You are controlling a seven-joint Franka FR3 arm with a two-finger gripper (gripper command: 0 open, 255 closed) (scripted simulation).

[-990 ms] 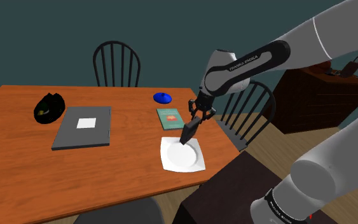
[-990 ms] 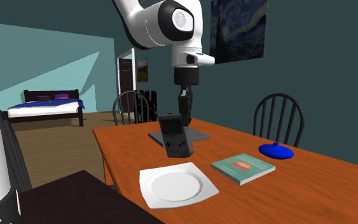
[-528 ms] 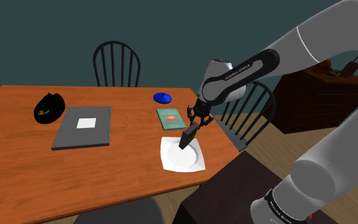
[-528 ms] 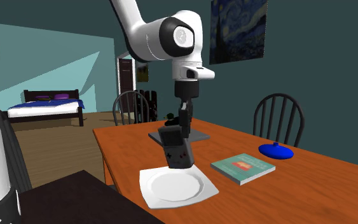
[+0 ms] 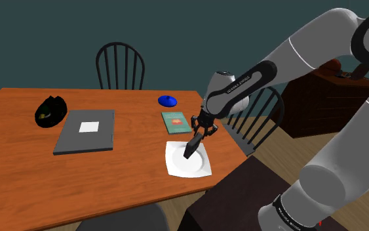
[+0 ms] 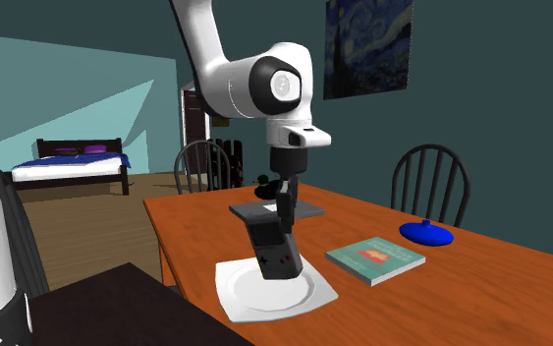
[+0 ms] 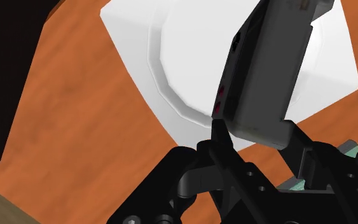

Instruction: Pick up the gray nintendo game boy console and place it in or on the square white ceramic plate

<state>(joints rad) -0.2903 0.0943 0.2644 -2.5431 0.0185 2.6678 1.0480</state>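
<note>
A black gripper [image 6: 285, 208] clasps a tilted gray Game Boy [image 6: 273, 252] above a square white plate [image 6: 237, 292]. The second exterior view reveals its buttons; the wrist view, the pinching fingers [image 7: 219, 141].

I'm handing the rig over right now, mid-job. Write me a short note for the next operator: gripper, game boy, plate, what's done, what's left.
Gripper: shut on the gray game boy, clasping its upper end.
Game boy: off the table, tilted, hanging low over the white square plate. I cannot tell whether its lower edge touches the plate.
Done: pick-up, and the carry to the plate.
Left: lower it onto the plate, open the gripper, and probably withdraw straight up. Mind the green book lying beside the plate.
</note>
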